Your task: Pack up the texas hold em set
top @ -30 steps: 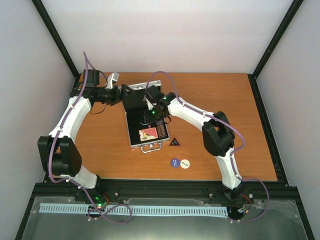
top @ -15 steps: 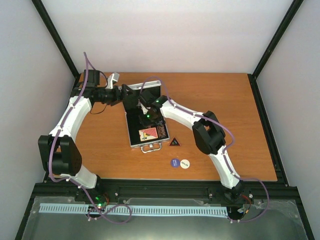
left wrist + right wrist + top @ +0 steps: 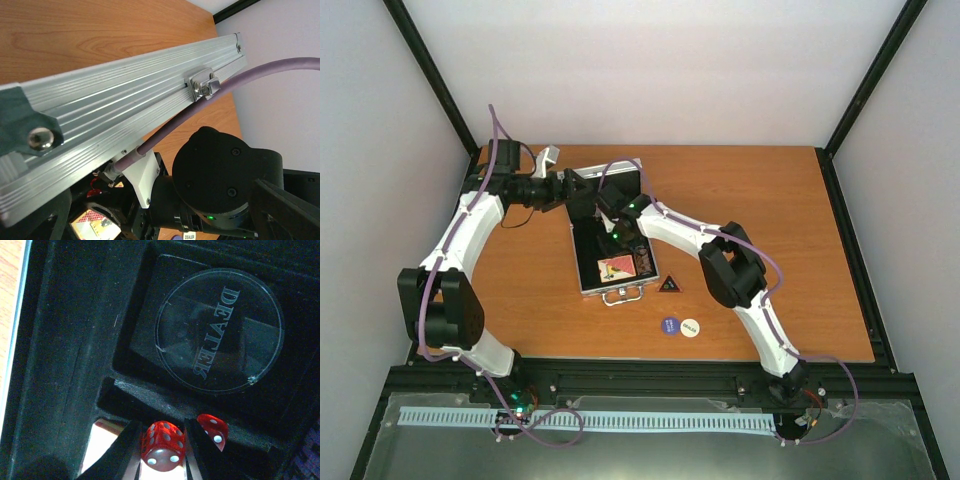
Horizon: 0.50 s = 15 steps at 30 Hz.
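Left gripper (image 3: 578, 190) open at case lid (image 3: 125, 115), propping it open for access | right gripper (image 3: 161, 456) pinched red die (image 3: 161, 442) above foam slot, near clear dealer disc (image 3: 219, 337) | case (image 3: 610, 290) mid-table; black triangle (image 3: 668, 285) lay outside, right.

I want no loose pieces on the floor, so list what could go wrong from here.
1. The right gripper pinches a red die right beside a second die; letting go could knock that one or bounce out of the foam.
2. The left gripper appears to hold the lid up over the right arm; a slip could drop it on the arm.
3. The triangle, blue disc and white disc lie outside the case; closing now would leave them.
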{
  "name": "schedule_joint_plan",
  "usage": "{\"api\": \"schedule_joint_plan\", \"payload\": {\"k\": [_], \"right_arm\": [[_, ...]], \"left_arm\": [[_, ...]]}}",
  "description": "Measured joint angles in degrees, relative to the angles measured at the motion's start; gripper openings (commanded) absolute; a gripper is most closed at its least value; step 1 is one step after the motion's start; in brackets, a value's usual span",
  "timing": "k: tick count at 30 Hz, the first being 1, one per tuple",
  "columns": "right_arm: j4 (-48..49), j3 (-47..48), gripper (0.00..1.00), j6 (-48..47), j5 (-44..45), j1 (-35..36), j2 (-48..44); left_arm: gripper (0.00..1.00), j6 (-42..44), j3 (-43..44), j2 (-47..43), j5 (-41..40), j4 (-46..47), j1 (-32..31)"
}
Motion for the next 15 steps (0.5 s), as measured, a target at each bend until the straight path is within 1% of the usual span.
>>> {"api": "schedule_joint_plan", "payload": {"k": [2, 6, 15], "right_arm": [[0.00, 0.00, 0.28, 0.11, 0.17, 0.00, 0.02], [-0.15, 0.00, 0.41, 0.13, 0.96, 0.00, 0.04], [0.07, 0.02, 0.42, 0.20, 1.64, 0.07, 0.00]], "left_arm": [[1.00, 0.00, 0.09, 0.15, 0.00, 0.00, 0.00], [1.00, 0.00, 0.11, 0.20, 0.02, 0.00, 0.00], [1.00, 0.02, 0.31, 0.22, 0.00, 0.00, 0.00]]}}
